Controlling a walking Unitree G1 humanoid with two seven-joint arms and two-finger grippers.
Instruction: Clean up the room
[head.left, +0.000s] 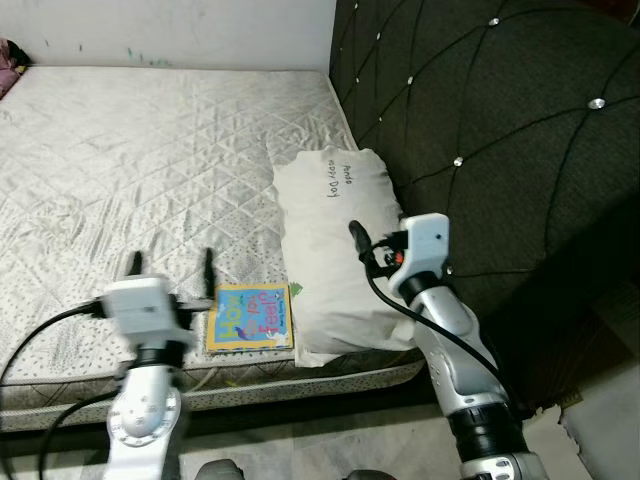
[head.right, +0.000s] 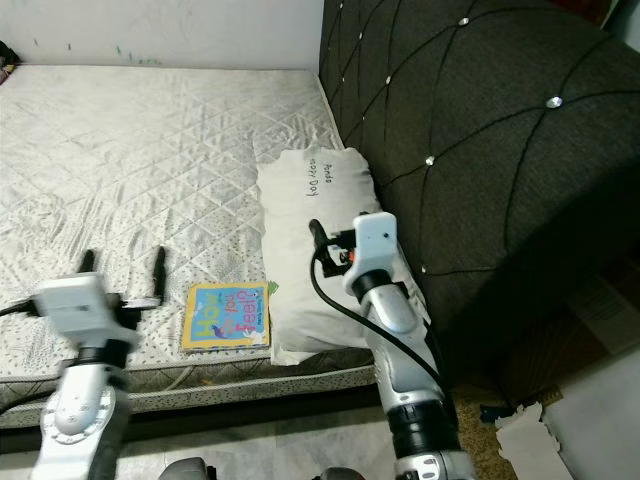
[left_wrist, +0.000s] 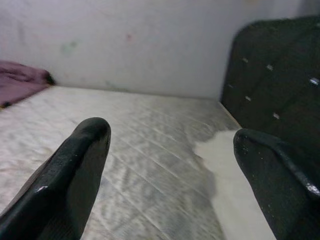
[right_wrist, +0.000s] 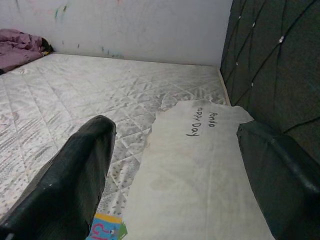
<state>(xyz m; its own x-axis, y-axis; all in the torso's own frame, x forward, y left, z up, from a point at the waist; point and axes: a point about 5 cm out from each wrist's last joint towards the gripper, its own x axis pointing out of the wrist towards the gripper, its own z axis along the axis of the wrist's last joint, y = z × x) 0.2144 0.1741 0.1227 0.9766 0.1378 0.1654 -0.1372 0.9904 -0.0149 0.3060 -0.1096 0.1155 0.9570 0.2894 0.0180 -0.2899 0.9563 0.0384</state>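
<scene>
Currently both jaws stand open and empty — left gripper (head.left: 172, 262) above the bed (head.left: 120, 150) edge, right gripper (right_wrist: 175, 165) over the pillow (head.left: 335, 250). Book (head.left: 250, 317) lies beside the pillow — a careless reach could push it off the edge.

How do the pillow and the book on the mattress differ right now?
The pillow is plain white, soft and bulky, with handwriting near its far end; the book is flat, thin and brightly coloured. The pillow lies against the dark headboard; the book lies at the mattress's near edge. Both rest side by side.
</scene>
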